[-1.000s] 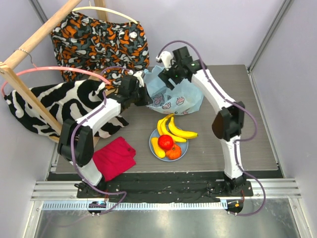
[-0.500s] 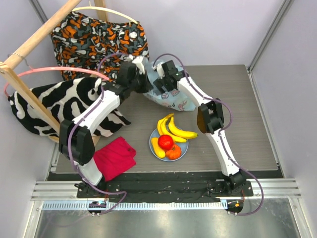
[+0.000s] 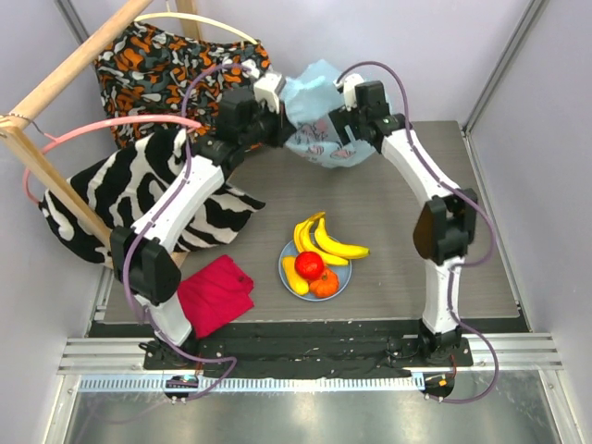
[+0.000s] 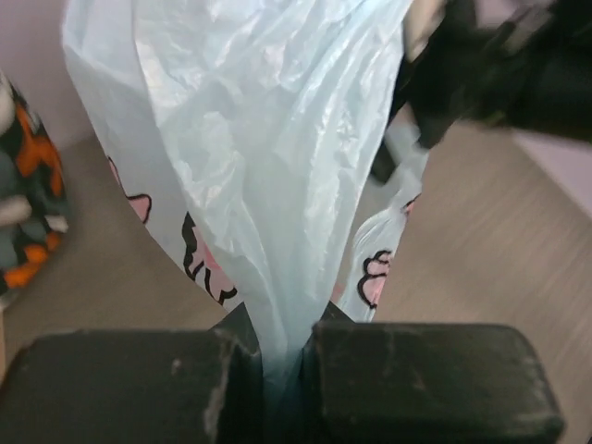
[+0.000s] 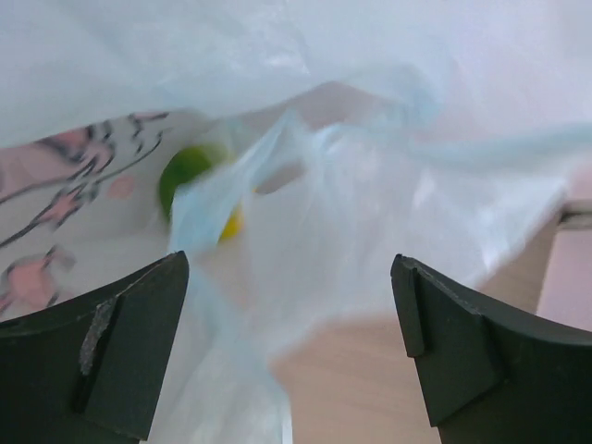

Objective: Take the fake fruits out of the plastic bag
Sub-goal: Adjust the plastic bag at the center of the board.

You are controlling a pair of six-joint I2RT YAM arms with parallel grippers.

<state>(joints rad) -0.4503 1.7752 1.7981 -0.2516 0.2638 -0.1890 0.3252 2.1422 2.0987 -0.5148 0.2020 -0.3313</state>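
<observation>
Left wrist: jaws pinch cartoon-printed plastic bag (image 4: 277,139).

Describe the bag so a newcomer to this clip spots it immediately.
Go to the far side of the table, just right of the orange-patterned fabric. The plastic bag is held up there, pinched in the left end effector. It is crinkly translucent pale blue with pink cartoon prints, unlike the round plate holding fake fruits.

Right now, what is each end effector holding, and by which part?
The left end effector pinches the plastic bag by a gathered fold of film. The right end effector is open, gripping nothing.
</observation>
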